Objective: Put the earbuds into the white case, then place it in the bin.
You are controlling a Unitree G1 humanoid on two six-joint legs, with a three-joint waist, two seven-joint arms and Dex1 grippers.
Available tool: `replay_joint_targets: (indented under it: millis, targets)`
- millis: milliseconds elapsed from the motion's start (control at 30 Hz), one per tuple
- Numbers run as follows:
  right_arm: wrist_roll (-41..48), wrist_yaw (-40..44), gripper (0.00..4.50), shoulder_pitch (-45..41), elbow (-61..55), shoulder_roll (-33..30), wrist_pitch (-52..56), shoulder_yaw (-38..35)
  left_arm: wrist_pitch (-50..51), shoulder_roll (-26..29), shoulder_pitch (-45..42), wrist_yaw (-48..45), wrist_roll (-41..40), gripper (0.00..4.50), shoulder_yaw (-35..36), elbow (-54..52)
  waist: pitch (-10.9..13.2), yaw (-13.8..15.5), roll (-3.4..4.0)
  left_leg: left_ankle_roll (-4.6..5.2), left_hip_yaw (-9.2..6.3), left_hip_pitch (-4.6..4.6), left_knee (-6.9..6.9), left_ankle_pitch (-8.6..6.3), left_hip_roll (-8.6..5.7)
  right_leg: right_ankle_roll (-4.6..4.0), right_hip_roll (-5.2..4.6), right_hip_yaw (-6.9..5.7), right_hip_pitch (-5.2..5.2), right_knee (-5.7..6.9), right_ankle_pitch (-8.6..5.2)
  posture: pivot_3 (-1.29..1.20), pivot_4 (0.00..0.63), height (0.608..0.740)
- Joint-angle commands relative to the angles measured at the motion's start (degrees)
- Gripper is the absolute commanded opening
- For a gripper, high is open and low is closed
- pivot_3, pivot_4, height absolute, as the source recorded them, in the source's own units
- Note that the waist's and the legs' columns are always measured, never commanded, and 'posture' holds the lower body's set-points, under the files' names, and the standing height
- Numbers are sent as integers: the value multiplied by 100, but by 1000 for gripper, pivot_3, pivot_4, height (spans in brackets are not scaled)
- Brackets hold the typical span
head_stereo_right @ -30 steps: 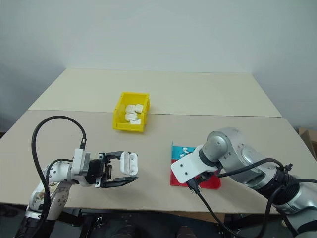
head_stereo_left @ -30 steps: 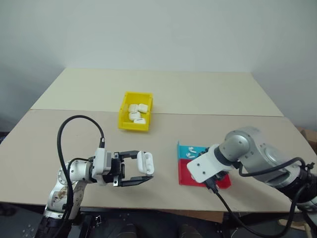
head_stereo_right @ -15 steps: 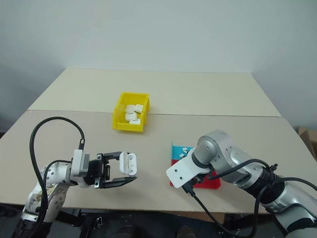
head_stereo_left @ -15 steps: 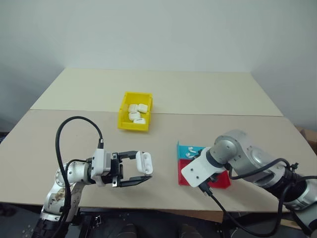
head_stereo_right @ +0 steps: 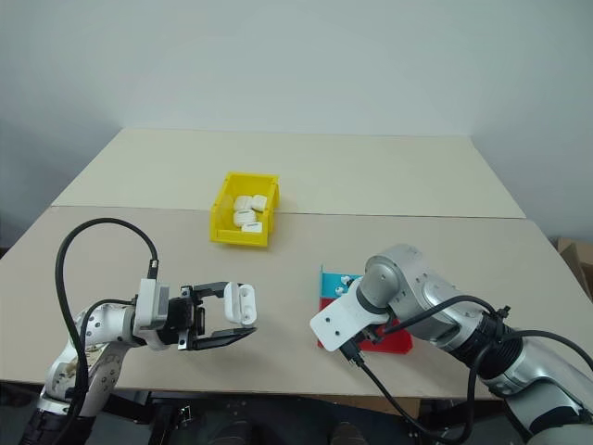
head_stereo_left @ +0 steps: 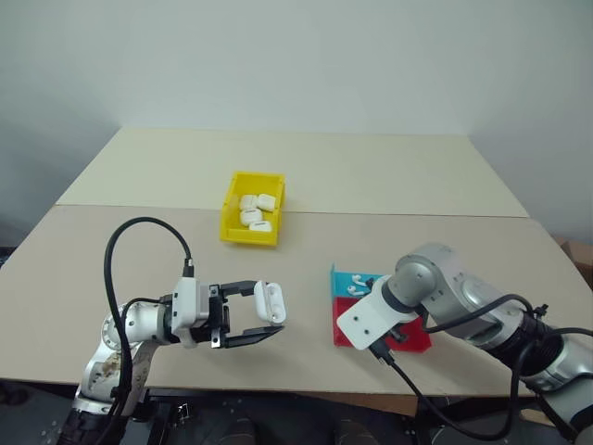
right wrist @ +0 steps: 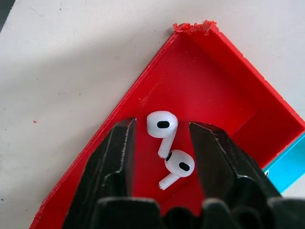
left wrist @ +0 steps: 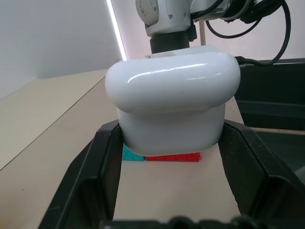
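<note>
between the two black fingers (right wrist: 121, 157) of the right gripper (right wrist: 161, 131), on the floor of the shallow red plastic tray (right wrist: 209, 71), lie the two tiny glossy white earbuds (right wrist: 162, 125), side by side and all but touching. the gripper points steeply down at them with its jaws apart and nothing held yet. their short stems run roughly along the gap between the fingers, so a squeeze should come across the narrow way. one bud (right wrist: 178, 165) lies closer to the wrist, the other sits level with the fingertips. judged from this, only a short drop and a close is left, and catching one bud without nudging its neighbour looks the tricky part.

the right arm is plainly the nearer one. the left gripper (head_stereo_left: 264, 320), well apart across the beige table (head_stereo_left: 389, 176), is clamped on the small glossy white rounded case (head_stereo_left: 271, 303) and holds it level in the air, pointing toward the trays. the shallow blue tray (head_stereo_left: 345, 281) adjoins the red one on its far side. the small bright yellow bin (head_stereo_left: 253, 221), already holding several like cases, stands further back.

against a second ago, the right arm has swung in toward the centre and lower over the red tray. the left gripper and its case have hardly shifted.
</note>
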Motion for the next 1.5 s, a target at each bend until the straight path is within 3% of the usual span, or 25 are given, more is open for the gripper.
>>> replay_joint_targets:
  millis: [33, 433, 567, 967, 1200, 1367, 1500]
  targets:
    - [-75, 104, 2146, 16, -41, 10, -135, -82, -184, 46, 7, 33, 0, 2754, 6, -218, 0, 1, 0, 0, 0, 0, 0, 0, 0, 0, 0, 0, 0, 0, 0, 0, 150, 740]
    - [-148, 116, 2146, 32, 10, 93, -283, -95, -41, 201, 32, 157, 59, 2754, -36, -296, 0, 0, 0, 0, 0, 0, -1, 0, 1, -1, 0, 0, -1, -1, -1, 0, 150, 740]
    - [-139, 118, 897, 49, 8, 97, -297, -106, -33, 234, 44, 176, 75, 2754, -46, -308, 0, 1, 0, 0, 0, 0, -1, 0, 1, -1, 0, 0, -1, -1, -1, 0, 150, 740]
    - [-169, 60, 897, 128, -54, 84, -257, -203, -102, 217, -3, 147, 43, 2754, -63, -273, 0, 1, 0, 0, 0, 0, -2, 0, 1, -1, 0, -1, 0, -2, -1, 0, 150, 740]
    - [831, 147, 897, 355, -948, -159, 753, -1373, 149, 140, -219, 249, -256, 2754, -98, -556, 1, 17, 0, 0, -1, -6, -3, 0, 1, -1, 0, -1, -4, -3, -1, 0, 150, 740]
    - [2276, 33, 897, 734, -1358, -509, 1483, -3099, 616, -55, -707, 518, -552, 2754, -281, -815, 2, 54, -3, 0, -3, -6, -3, 0, 0, -1, -1, -6, 4, -10, -1, 0, 150, 740]
    - [3218, -540, 897, 745, -1336, -326, 2009, -4282, 839, -297, -1065, 652, -778, 2754, -388, -878, 2, 10, -3, 2, -5, -5, -5, -1, 1, 0, 0, -7, 10, -22, 1, 0, 150, 740]
